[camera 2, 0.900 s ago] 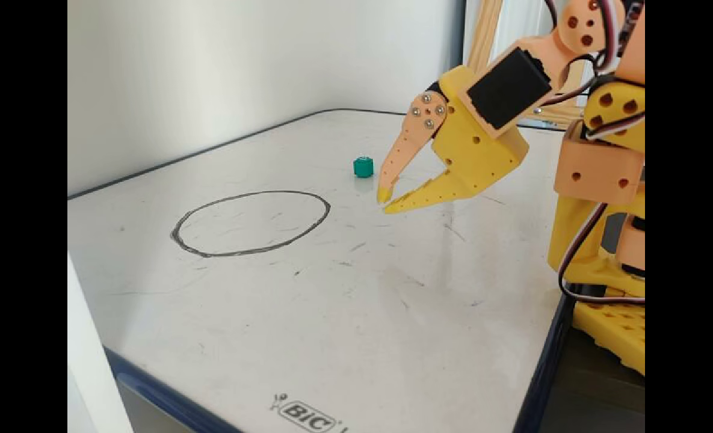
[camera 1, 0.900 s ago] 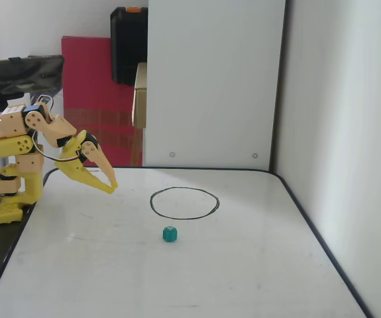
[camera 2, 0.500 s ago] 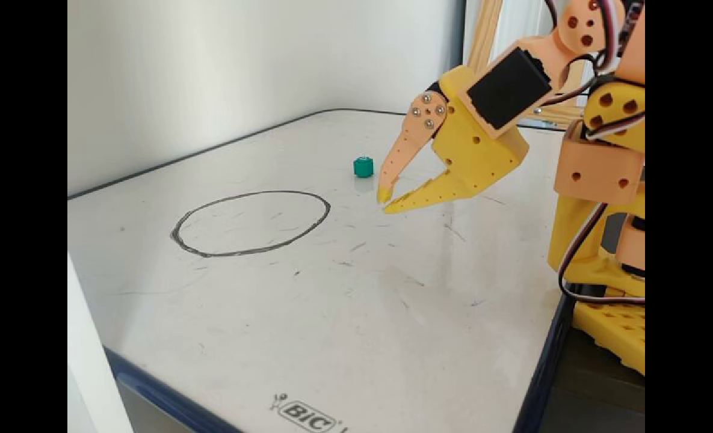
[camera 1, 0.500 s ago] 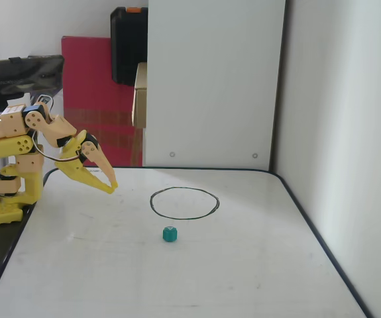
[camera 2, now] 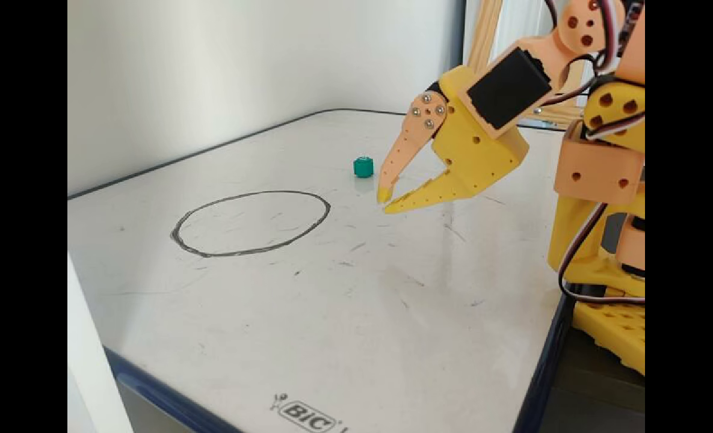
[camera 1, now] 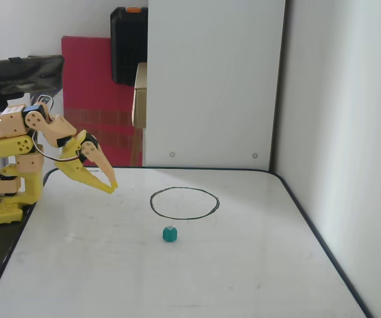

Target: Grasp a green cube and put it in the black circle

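Note:
The green cube (camera 1: pixel 169 234) (camera 2: pixel 363 167) rests on the whiteboard, just outside the black circle (camera 1: pixel 184 203) (camera 2: pixel 251 223). The ring is white inside and holds nothing. My yellow gripper (camera 1: pixel 112 188) (camera 2: pixel 385 201) hangs low over the board near the arm's base, tips pointing down and touching each other. Nothing is between its fingers. In a fixed view the cube lies well to the right of the tips and nearer the camera; in the other fixed view it sits just behind and left of them.
The whiteboard (camera 1: pixel 177 278) (camera 2: pixel 332 313) has a dark blue rim and faint marker smudges. White walls (camera 1: pixel 349 132) (camera 2: pixel 242 66) close its back and one side. The arm's yellow base (camera 1: pixel 1 199) (camera 2: pixel 609 264) stands at the board's edge.

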